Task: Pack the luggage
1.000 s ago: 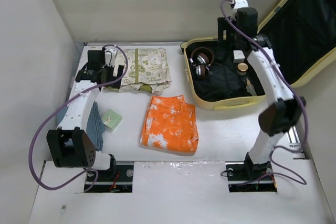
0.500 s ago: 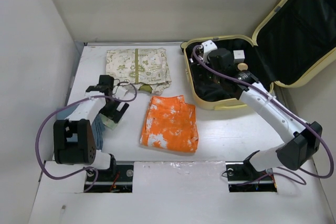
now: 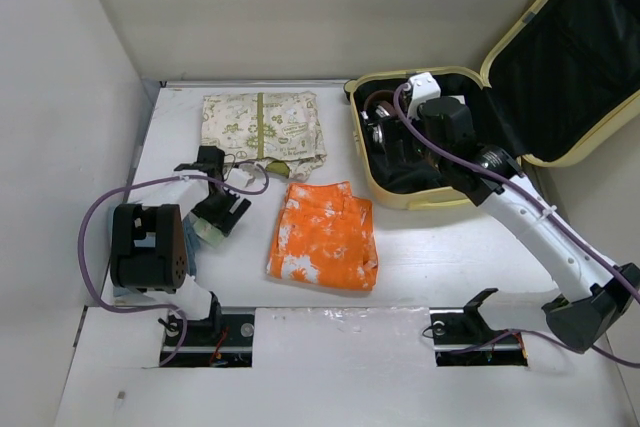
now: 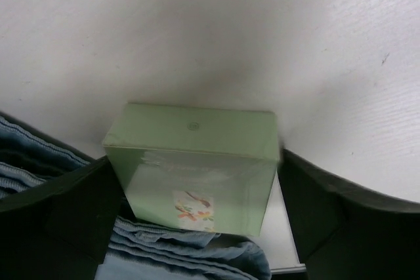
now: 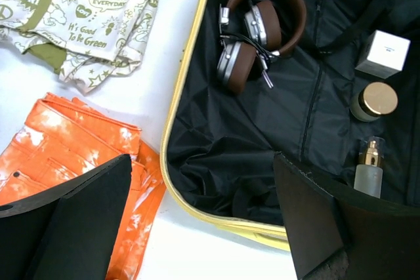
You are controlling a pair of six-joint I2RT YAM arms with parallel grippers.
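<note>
Right tool (image 5: 200, 162), jaws apart, hangs over the open luggage (image 3: 420, 199); left tool (image 4: 195, 162) straddles a green box (image 4: 193, 129), grip unclear

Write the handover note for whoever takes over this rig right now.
Left hand: fingers on either side of the green box, which lies partly on folded blue denim. Whether it is gripped cannot be told.
Right hand: open and empty, above the near rim of the open yellow suitcase.
Done: headphones, white box, gold-lidded jar and spray bottle lie in the suitcase.
Left: green box, denim, orange garment and printed cloth are on the table, outside the suitcase. The lid is open.
</note>
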